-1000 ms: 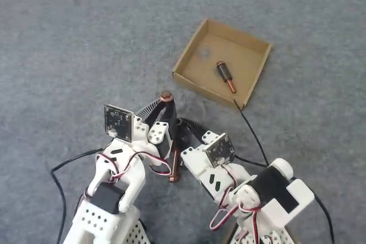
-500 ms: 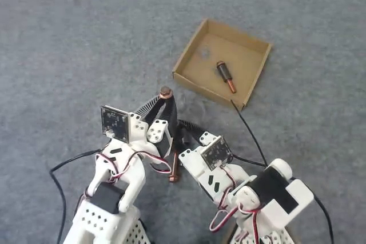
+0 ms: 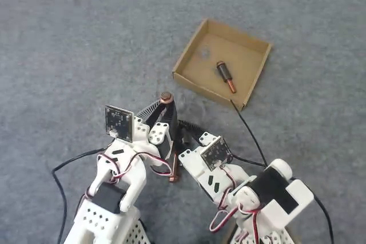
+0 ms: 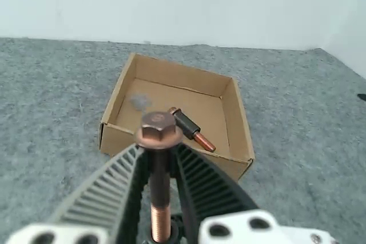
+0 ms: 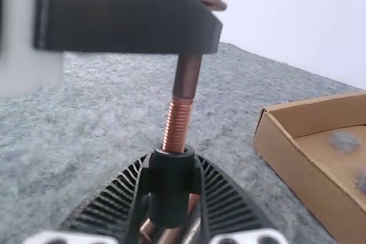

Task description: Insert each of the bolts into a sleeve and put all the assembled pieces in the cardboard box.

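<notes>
Copper bolt, black sleeve, brown cardboard box, grey carpet

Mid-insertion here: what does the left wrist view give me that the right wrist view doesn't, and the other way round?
Left wrist view adds: the cardboard box's whole floor with one assembled piece lying in it, and the bolt's hex head seen from above, the left gripper shut on the shank below it. Right wrist view adds: the black sleeve clamped in the right gripper, with the bolt's threaded end entering its top. Both share the upright bolt and the cardboard box; the right wrist view has just a corner of it.
</notes>
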Controlling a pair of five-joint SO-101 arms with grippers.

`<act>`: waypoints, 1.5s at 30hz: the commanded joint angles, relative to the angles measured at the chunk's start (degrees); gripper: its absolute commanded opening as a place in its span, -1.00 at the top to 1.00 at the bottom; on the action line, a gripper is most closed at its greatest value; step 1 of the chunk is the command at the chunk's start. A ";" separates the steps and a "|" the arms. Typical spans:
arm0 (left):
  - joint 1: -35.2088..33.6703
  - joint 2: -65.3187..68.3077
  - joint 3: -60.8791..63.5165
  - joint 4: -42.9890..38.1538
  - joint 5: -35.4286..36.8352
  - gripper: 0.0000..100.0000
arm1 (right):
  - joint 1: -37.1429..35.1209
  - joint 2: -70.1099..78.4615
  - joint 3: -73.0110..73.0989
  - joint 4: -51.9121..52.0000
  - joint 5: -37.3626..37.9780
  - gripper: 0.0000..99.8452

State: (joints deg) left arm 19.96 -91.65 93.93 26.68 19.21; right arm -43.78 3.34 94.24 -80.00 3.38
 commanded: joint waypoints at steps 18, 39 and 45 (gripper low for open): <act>-0.44 -1.67 1.54 1.93 2.73 0.98 | 1.54 0.04 0.62 -4.09 0.70 0.99; 0.00 -1.76 2.33 6.15 -0.35 0.98 | 3.74 -0.48 0.18 -4.18 0.62 0.99; 3.08 -1.67 2.95 7.56 -0.53 0.97 | 3.82 -0.48 0.09 -4.18 0.62 0.99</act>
State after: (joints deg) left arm 21.36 -92.70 96.92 32.57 19.91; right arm -42.46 3.69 94.15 -82.37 3.38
